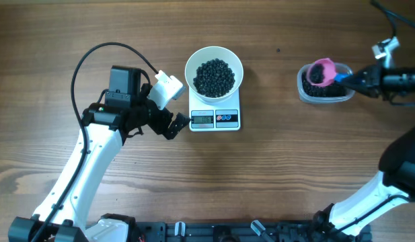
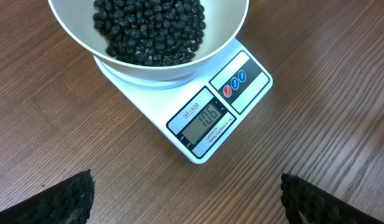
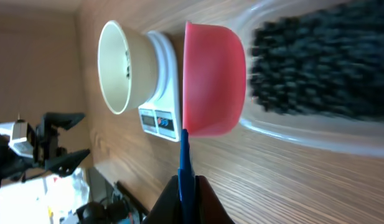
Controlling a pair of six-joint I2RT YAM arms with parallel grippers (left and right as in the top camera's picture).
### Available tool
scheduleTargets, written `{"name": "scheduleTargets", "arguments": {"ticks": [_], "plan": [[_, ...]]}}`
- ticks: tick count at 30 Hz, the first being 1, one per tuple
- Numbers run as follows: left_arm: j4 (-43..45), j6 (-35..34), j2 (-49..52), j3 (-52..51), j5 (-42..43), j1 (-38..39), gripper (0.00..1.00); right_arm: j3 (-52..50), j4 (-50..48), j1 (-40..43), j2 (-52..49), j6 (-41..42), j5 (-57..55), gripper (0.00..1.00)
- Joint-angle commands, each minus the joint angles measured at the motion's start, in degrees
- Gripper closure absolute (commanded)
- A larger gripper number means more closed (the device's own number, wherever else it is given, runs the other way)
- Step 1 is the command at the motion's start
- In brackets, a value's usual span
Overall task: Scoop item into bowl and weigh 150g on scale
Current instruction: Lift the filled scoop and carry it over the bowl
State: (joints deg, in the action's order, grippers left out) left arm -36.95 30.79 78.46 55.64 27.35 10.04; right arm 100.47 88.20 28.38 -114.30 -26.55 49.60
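Overhead: scale (image 1: 214, 119) on wood-grain table (image 1: 294, 168).

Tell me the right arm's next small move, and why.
Probably move the pink plastic scoop, held by the right gripper, with its load of black beans from the clear plastic tub toward the white bowl: the white digital scale reads 106, short of 150.

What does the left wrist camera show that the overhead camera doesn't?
Only the left wrist view: the grey display close enough to read, apparently 106, with its small model label.
Only the overhead view: the clear tub of beads at the far side, the pink scoop above it held by the shut right gripper, and both arms.
Both: the white bowl full of black beads sitting on the scale, on the wooden table.
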Motion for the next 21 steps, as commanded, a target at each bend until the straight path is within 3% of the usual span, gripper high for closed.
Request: {"name": "scheduleTargets", "arguments": {"ticks": [1, 15, 21], "plan": [[0.04, 0.31, 0.09, -0.24, 1.11, -0.2, 0.0, 2.14, -0.57, -5.16, -0.61, 3.15, 3.02, 0.96], [0.04, 0.31, 0.09, -0.24, 1.11, -0.2, 0.0, 17.27, -2.78, -22.86, -0.61, 14.91, 2.32, 0.96], [0.04, 0.31, 0.09, -0.24, 1.11, -0.2, 0.0, 22.03, -4.0, -29.46, -0.61, 20.24, -5.03, 0.96]]}}
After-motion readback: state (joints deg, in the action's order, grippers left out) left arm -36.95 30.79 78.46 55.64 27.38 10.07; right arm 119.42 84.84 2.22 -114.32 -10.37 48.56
